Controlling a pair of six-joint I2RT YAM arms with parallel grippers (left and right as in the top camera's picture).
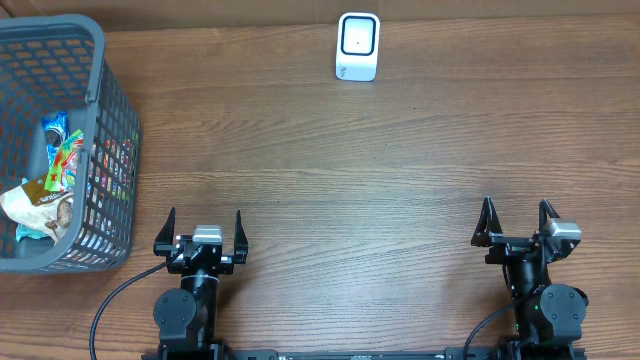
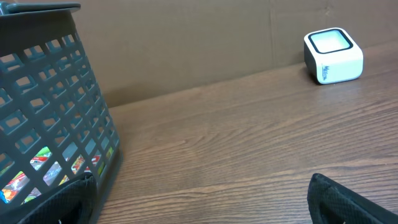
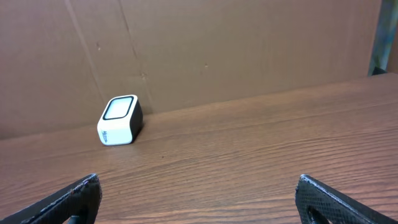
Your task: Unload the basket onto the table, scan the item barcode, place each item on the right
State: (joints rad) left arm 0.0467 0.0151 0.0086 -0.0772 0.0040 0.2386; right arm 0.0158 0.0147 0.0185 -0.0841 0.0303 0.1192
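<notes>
the wooden table (image 1: pixel 380 180) is filling the overhead view. a grey mesh basket (image 1: pixel 118 150) is sitting at its left edge. the left gripper (image 1: pixel 204 215) is resting near the front edge just right of the basket, and the right gripper (image 1: pixel 516 206) is waiting well apart to the right, both with jaws spread wide and gripping nothing. snack packets (image 1: pixel 50 190) are lying inside the basket. the white scanner (image 1: pixel 358 45) is standing at the far edge.
</notes>
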